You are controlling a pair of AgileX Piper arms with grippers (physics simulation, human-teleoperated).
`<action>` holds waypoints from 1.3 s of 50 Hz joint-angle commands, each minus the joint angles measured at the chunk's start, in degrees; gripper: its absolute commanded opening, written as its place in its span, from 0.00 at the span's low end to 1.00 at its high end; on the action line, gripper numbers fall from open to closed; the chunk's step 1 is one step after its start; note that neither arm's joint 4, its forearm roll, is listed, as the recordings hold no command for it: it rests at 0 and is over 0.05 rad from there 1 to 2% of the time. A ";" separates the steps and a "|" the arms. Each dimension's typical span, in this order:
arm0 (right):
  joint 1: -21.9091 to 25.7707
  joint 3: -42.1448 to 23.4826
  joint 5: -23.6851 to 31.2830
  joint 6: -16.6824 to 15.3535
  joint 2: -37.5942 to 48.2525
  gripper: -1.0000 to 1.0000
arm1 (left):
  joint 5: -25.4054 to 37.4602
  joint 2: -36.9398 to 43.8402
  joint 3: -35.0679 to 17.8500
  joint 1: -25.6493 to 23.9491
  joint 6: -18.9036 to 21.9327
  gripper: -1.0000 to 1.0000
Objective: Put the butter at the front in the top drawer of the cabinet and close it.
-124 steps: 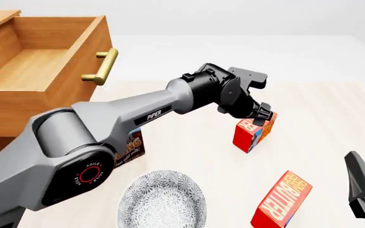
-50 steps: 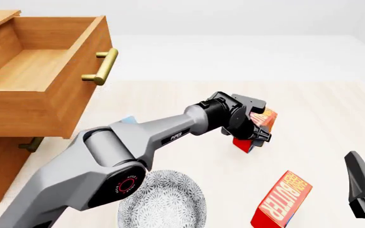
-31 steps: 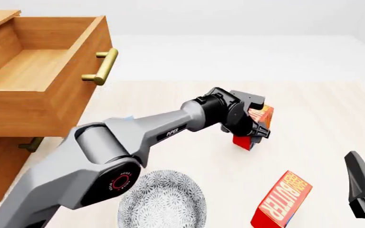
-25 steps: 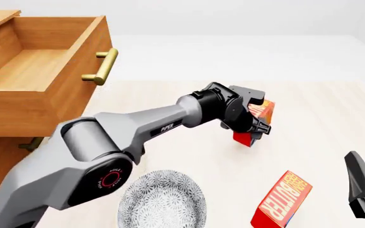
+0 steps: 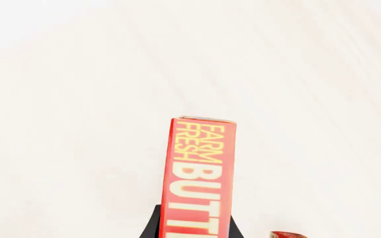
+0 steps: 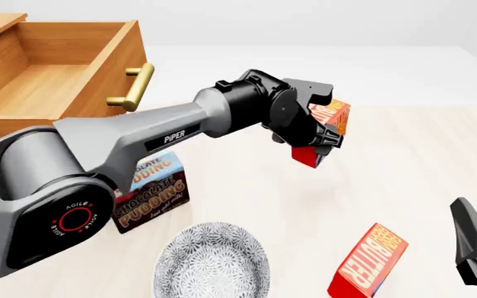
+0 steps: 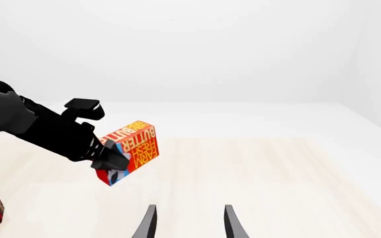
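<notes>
pale table [image 6: 404, 161] | top drawer [image 6: 48, 81] open, bare | left fingers [image 6: 320, 133] clamp butter [image 6: 325, 124] | right fingers [image 7: 189, 223] apart

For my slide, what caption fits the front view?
Left gripper lifts the butter above the table beside the open top drawer.

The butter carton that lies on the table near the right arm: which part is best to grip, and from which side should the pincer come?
Probably its middle, from above. The butter carton lies flat, long and slim, with free table around, so the open right pincer could descend and close on its two flat long sides.
</notes>
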 commanded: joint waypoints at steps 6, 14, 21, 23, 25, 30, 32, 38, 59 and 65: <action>-0.02 0.09 -0.19 0.02 0.07 1.00 | 2.77 -6.97 1.16 2.24 1.90 0.00; -0.02 0.09 -0.20 0.01 0.07 1.00 | 5.08 -10.95 2.01 4.26 2.79 0.00; -0.01 0.09 -0.19 0.02 0.07 1.00 | 6.53 -13.92 3.03 5.27 2.91 0.00; -0.03 0.09 -0.20 0.02 0.07 1.00 | 7.31 -14.96 2.85 5.73 3.54 0.00; -0.02 0.09 -0.19 0.01 0.07 1.00 | 8.31 -15.62 2.59 5.85 3.85 0.00; -0.01 0.09 -0.19 0.02 0.07 1.00 | 10.67 -16.98 2.29 7.11 5.25 0.00; -0.02 0.09 -0.19 0.01 0.07 1.00 | 12.22 -18.34 2.39 7.76 6.16 0.00; -0.02 0.09 -0.20 0.02 0.07 1.00 | 15.85 -19.96 0.80 9.27 7.85 0.00; -0.02 0.09 -0.20 0.02 0.07 1.00 | 24.70 -24.98 -1.44 14.02 11.12 0.00; -0.02 0.09 -0.18 0.02 0.07 1.00 | 27.73 -25.86 -3.54 14.95 11.32 0.00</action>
